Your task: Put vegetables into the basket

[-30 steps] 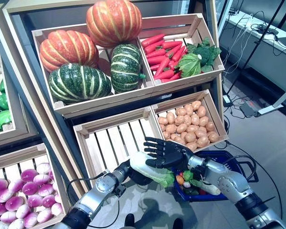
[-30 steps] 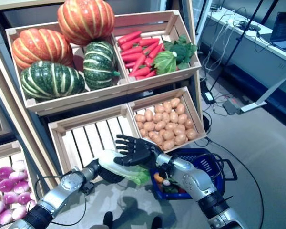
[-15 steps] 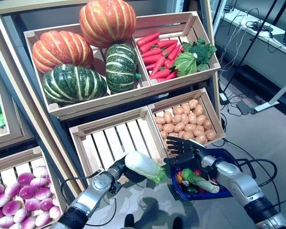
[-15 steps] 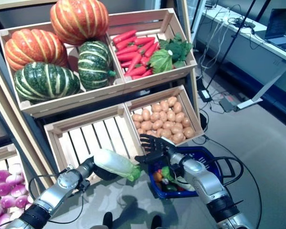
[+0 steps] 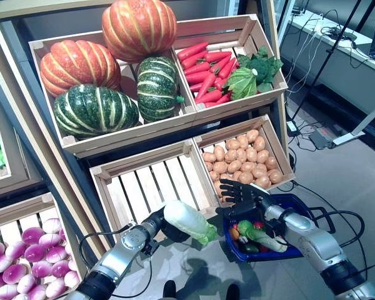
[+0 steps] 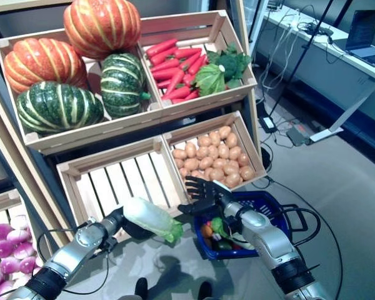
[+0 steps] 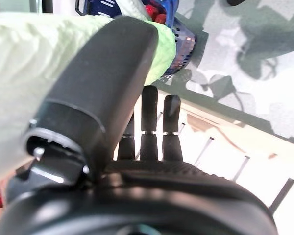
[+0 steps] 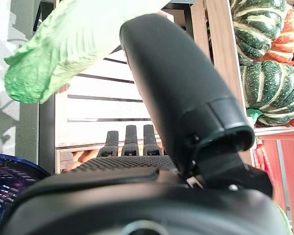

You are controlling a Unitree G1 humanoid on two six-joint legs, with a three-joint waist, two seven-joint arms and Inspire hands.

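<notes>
Left hand (image 5: 164, 225) grips the napa cabbage (image 5: 187, 220), thumb clamped over it, leafy tip aimed at the blue basket (image 5: 297, 251) — still beside it, not over it. Right hand (image 5: 240, 192) spread above the rim — out of the way.

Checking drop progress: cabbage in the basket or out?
Out. The cabbage sits in the left hand, beside the blue basket, not over it.
</notes>
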